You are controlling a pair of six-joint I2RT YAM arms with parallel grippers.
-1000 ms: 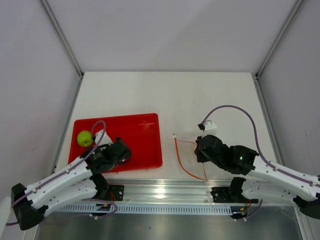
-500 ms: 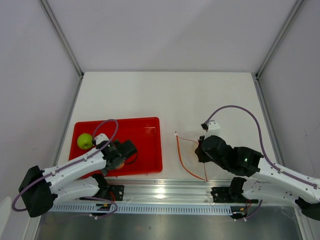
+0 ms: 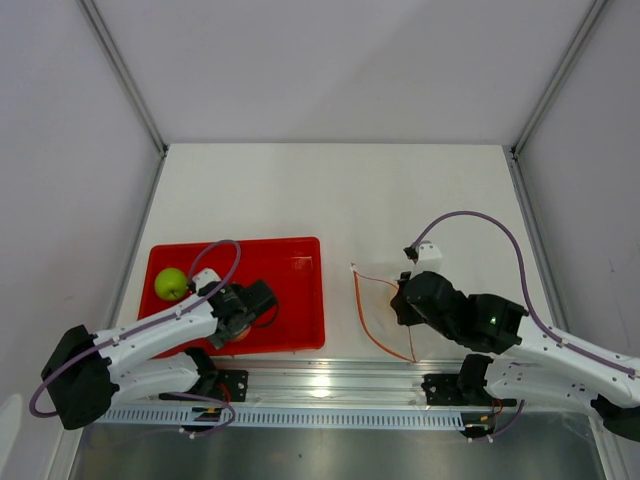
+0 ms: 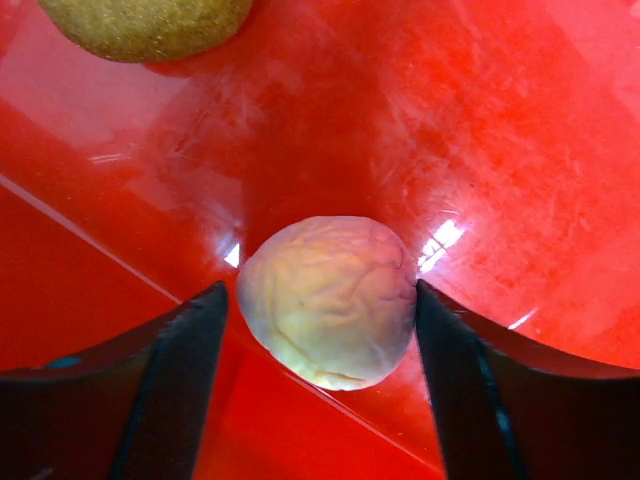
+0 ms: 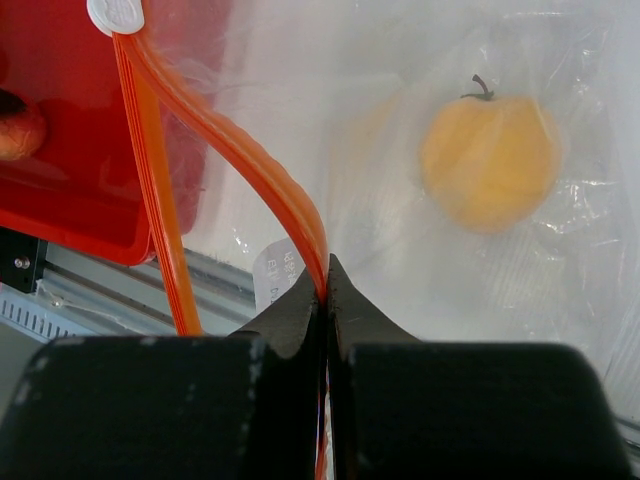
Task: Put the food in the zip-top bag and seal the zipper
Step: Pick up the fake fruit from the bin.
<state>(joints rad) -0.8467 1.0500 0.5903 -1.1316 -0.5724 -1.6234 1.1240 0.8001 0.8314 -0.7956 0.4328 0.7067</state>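
The peach (image 4: pixel 328 300) lies in the red tray (image 4: pixel 540 140), near left. It looks light, round and wrinkled, so it will likely roll; I'd take it across its widest middle. My left gripper (image 4: pixel 320 305) straddles it, fingers (image 4: pixel 180 380) wide and just beside each flank, with no firm grip that I can see. My right gripper (image 5: pixel 325 288) is pinched tight on the zipper (image 5: pixel 285 195) of the zip-top bag (image 5: pixel 570 290). The bag lies limp and slippery right of the tray, with the yellow-orange fruit (image 5: pixel 490 160) inside.
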